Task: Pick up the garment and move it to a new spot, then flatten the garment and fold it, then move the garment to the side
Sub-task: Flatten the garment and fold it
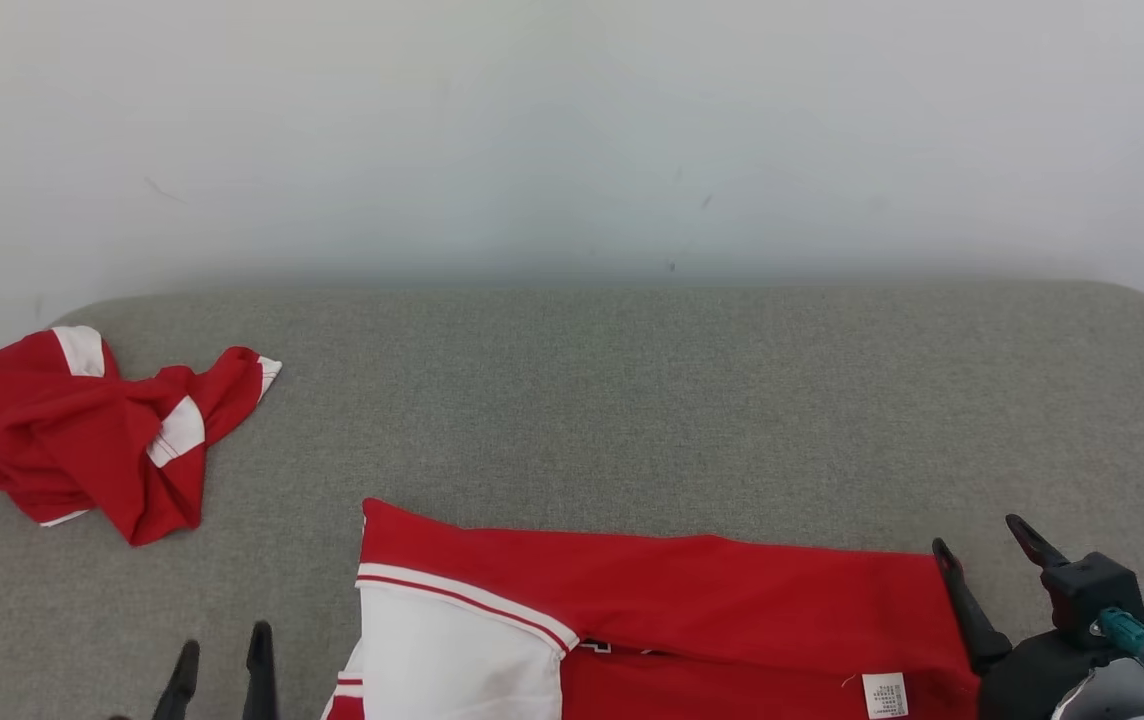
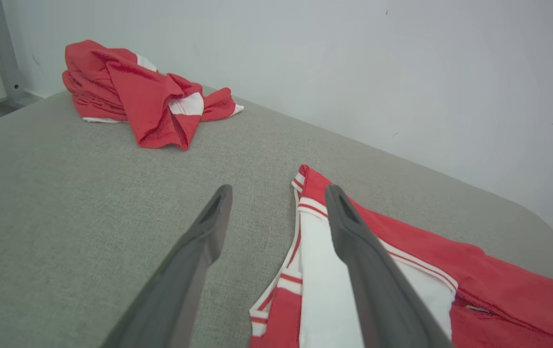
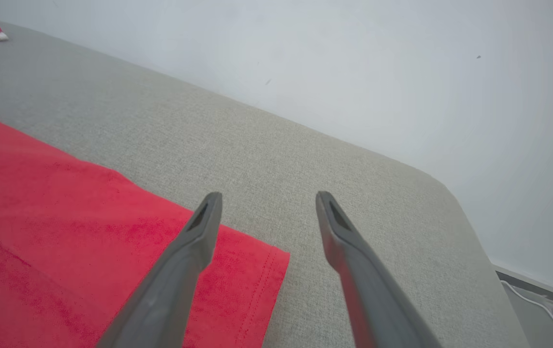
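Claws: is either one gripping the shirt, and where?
Nothing is held: the left claw and right claw both stand open at the shirt's two ends.

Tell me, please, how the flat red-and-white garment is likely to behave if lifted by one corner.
The flat garment would probably droop and lose its fold: it lies limp and thin on the grey surface. Pushed, it may bunch rather than slide, as that surface looks woven. The crumpled garment suggests such cloth holds no shape.
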`<state>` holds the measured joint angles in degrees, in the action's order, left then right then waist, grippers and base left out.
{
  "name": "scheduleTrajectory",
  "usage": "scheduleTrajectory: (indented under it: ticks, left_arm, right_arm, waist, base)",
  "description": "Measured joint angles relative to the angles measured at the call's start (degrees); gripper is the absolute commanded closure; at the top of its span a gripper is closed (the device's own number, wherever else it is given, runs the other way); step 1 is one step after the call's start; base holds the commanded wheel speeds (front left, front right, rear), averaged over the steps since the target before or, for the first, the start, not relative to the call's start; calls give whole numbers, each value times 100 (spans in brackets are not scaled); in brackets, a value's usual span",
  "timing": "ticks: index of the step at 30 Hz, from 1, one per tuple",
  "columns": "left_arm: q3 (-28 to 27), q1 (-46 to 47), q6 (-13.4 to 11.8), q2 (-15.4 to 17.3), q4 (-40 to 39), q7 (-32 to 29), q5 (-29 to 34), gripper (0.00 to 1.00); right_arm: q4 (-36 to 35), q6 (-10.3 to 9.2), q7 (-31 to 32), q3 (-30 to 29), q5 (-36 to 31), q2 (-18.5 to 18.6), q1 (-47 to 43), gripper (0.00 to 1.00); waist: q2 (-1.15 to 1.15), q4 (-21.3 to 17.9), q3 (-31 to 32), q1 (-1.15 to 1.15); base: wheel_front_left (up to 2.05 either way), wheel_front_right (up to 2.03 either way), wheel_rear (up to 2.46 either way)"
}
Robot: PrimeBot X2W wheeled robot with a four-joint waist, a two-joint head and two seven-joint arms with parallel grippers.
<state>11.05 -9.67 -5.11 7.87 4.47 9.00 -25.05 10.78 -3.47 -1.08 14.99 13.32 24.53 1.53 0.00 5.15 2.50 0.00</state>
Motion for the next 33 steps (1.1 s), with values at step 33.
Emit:
scheduleTrajectory:
  ticks: [33]
  left_arm:
    - [242,926,7,319,543,-494,550,0]
  right_arm:
    - [-132,-316,-599,-940,1189,-1332,-375,0]
  waist:
    - [0,-681,577,-1]
  base:
    - [0,0,0]
